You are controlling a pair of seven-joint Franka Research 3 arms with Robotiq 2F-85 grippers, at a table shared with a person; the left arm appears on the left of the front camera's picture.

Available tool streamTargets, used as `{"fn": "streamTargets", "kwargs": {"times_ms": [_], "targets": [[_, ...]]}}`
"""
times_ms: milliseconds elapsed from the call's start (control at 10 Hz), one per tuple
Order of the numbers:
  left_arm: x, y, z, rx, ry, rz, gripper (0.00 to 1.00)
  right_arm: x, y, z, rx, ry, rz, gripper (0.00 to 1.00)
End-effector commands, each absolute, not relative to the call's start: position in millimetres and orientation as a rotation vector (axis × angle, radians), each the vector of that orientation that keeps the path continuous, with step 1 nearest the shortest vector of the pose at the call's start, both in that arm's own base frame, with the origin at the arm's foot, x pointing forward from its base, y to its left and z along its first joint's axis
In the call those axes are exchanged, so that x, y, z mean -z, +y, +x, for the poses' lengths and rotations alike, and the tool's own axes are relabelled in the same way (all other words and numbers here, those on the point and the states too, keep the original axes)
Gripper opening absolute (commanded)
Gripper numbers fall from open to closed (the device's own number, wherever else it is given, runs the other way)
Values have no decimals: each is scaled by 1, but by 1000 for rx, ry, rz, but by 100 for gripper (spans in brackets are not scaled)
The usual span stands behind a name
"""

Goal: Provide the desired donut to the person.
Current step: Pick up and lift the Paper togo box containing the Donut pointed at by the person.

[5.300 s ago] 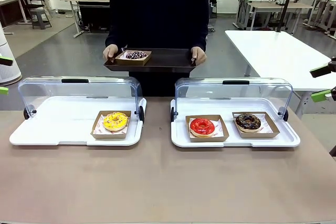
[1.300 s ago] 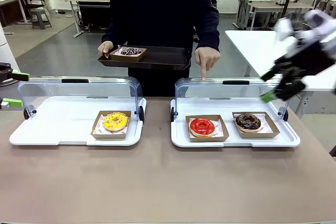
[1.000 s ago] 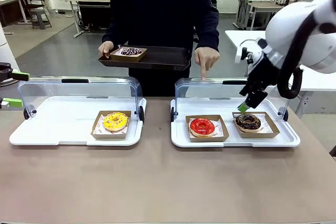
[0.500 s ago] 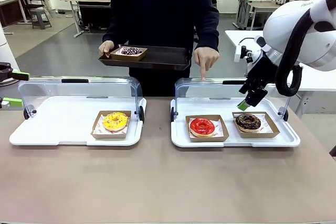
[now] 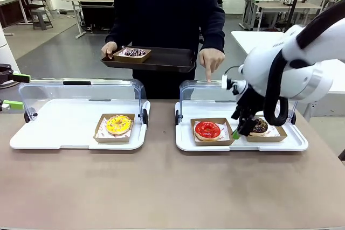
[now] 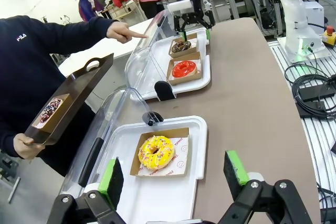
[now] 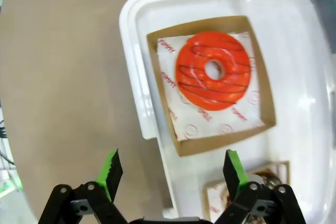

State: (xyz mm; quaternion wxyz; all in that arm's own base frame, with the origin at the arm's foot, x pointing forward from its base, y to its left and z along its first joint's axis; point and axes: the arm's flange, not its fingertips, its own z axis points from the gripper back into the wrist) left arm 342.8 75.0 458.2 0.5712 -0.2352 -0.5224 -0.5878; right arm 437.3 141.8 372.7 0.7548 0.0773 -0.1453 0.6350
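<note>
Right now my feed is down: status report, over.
Left end effector open, empty. Right end effector open, above tray beside red donut. Person's hand points at it. Lid raised.

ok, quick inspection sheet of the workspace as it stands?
surface: brown table; left case and right case, lids up.
job's things: red donut, chocolate donut in right case; yellow donut in left case; person points a hand at right case, holds a tray.
clutter: nothing seen.
grippers: right gripper open, over right case by red donut; left gripper open, holding nothing.
cables: black loop on right arm; bundle on metal stand.
surroundings: white table behind.
</note>
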Motion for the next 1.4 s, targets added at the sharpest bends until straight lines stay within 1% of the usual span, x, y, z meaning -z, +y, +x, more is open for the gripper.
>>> {"fn": "streamTargets", "kwargs": {"times_ms": [0,100,300,500,700,1100,1200,1300], "targets": [[-458,75,344,1377,-1254,-552,100,-354,144,452,-1442,-281,103,100],[-458,75,344,1377,-1254,-552,100,-346,144,456,-1473,-220,114,100],[-458,75,344,1377,-1254,-552,100,-333,147,459,-1537,-180,92,100],[-458,75,344,1377,-1254,-552,100,-331,149,462,-1582,-185,83,100],[-458,75,344,1377,-1254,-552,100,-332,150,466,-1581,-187,82,100],[-458,75,344,1377,-1254,-552,100,-324,152,485,-1593,-181,134,100],[-458,75,344,1377,-1254,-552,100,-321,152,488,-1586,-198,126,47],[-458,75,344,1377,-1254,-552,100,-318,152,490,-1593,-207,111,47]]}}
